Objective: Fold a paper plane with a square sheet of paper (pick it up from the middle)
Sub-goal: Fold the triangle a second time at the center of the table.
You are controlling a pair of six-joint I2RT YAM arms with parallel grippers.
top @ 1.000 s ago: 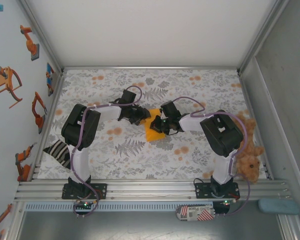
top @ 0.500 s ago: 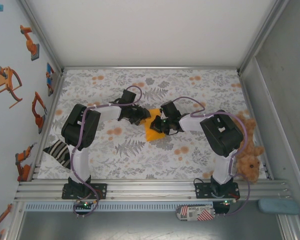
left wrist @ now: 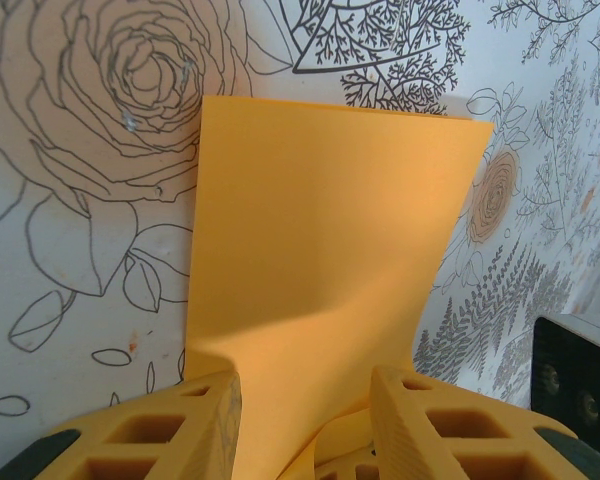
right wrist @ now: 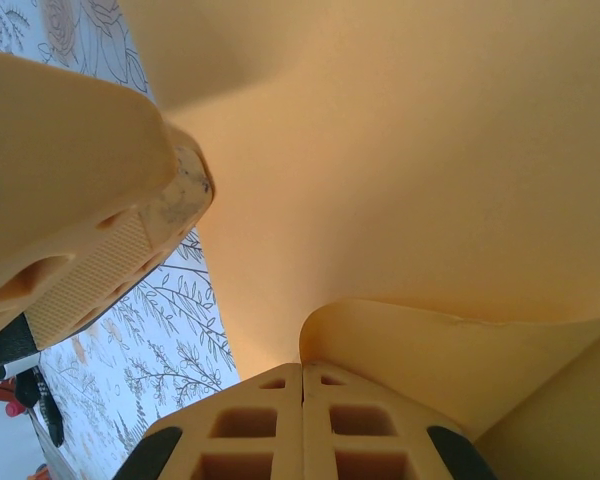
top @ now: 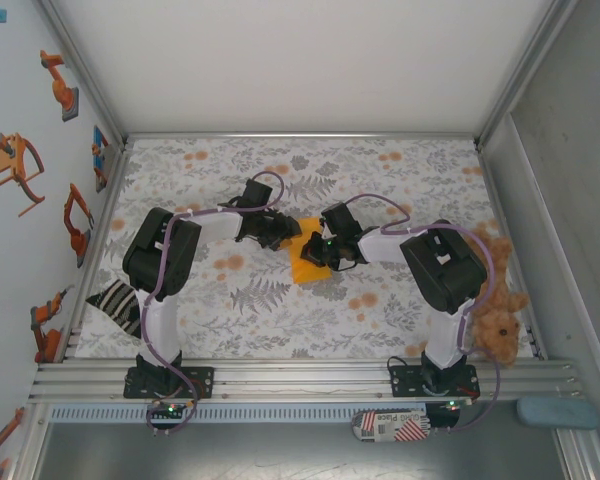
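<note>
Barely changed in a second: at mid-surface (top: 400, 180), the right tool (right wrist: 302, 400) stays clenched on the square sheet of paper (top: 306, 268); the left tool (left wrist: 305, 400) straddles it, released.

**Bystanders Around a Floral Cloth**

Shows a grey-leafed floral cloth (top: 400, 300) spread flat across the work area. Finds a brown plush teddy (top: 497, 312) slumped at its right edge and a black-and-white striped rag (top: 117, 303) at its left. Puts a blue-grey pad (top: 557, 411) near the bottom right corner, beyond the aluminium rail (top: 300, 372), and orange robot-arm stickers (top: 20, 165) on the left wall (top: 25, 235).
</note>
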